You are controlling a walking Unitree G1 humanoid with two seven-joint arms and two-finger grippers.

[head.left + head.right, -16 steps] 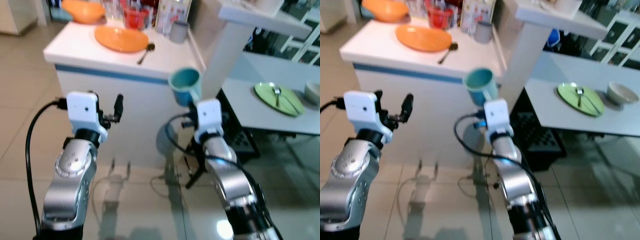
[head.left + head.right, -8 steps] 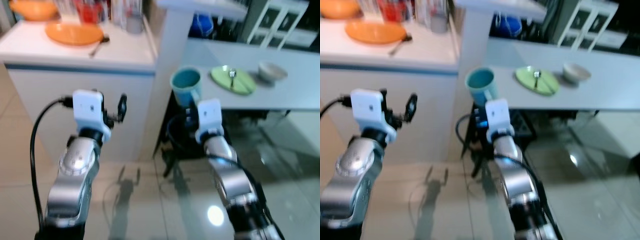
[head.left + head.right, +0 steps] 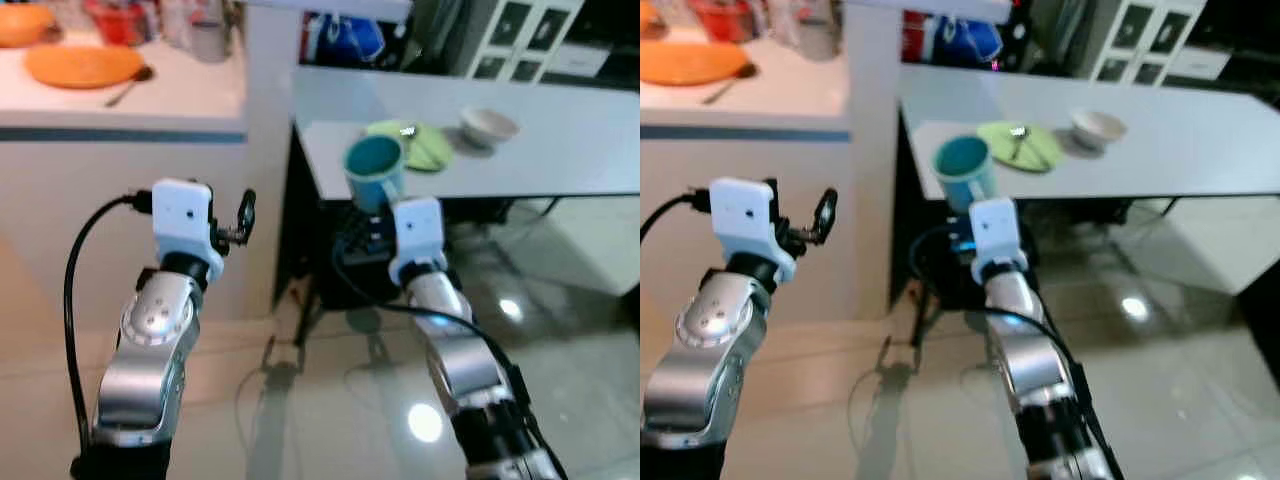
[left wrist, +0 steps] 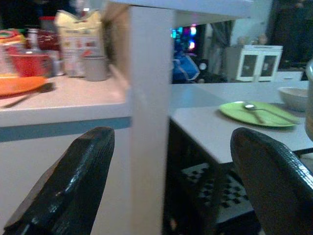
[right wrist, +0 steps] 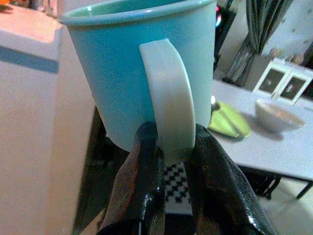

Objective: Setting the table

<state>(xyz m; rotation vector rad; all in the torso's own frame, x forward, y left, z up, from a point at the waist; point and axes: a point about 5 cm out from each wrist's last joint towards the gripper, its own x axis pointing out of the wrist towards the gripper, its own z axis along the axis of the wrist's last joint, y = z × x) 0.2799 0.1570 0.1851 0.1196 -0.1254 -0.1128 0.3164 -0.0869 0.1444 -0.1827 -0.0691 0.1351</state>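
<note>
The right gripper (image 5: 168,161) fingers clench the mug (image 3: 374,170) handle at frame centre; the left gripper (image 4: 166,161) is released. On the worktop (image 3: 560,140), upper right, plate (image 3: 420,145) and bowl (image 3: 488,126) are set; the mug is left to place.

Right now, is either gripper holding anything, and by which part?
The right gripper holds the teal mug upright by its handle, pinched between both fingers. The left gripper is open and holds nothing.
</note>
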